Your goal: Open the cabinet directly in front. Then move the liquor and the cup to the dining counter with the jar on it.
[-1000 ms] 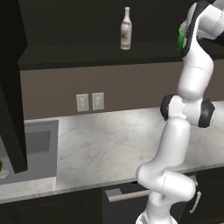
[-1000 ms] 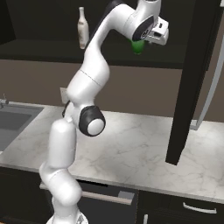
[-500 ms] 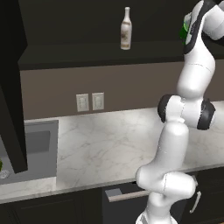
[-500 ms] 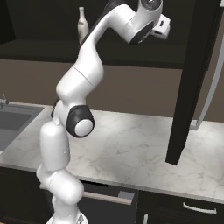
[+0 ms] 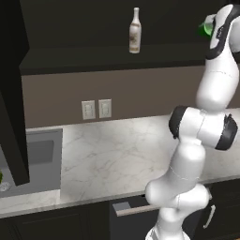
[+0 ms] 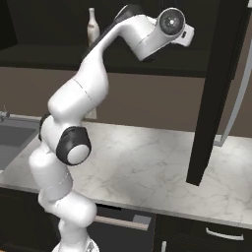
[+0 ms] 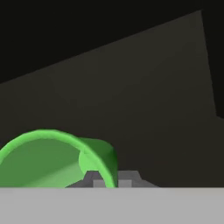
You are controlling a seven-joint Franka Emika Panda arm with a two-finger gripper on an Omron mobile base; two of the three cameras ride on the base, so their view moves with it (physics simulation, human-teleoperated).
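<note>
I see the near-black wall cabinet point(image 5: 93, 61) standing open above the white-grey marble worktop point(image 5: 122, 159), with the slim pale beige liquor bottle point(image 5: 135, 30) upright on its shelf, toward the left side. Well to the bottle's right, at the same height, my two-finger gripper point(image 7: 109, 179) is clamped on the rim of the small green tapered cup point(image 7: 52, 159). The grey sink basin point(image 5: 33, 159) is set in the worktop at the left, behind the cabinet's open left door point(image 5: 11, 93). Below the worktop's front edge a dark dishwasher front stands shut.

Dim, soft rendered light; cabinet point(image 5: 84, 33) interior near black, perhaps slightly blurred.
</note>
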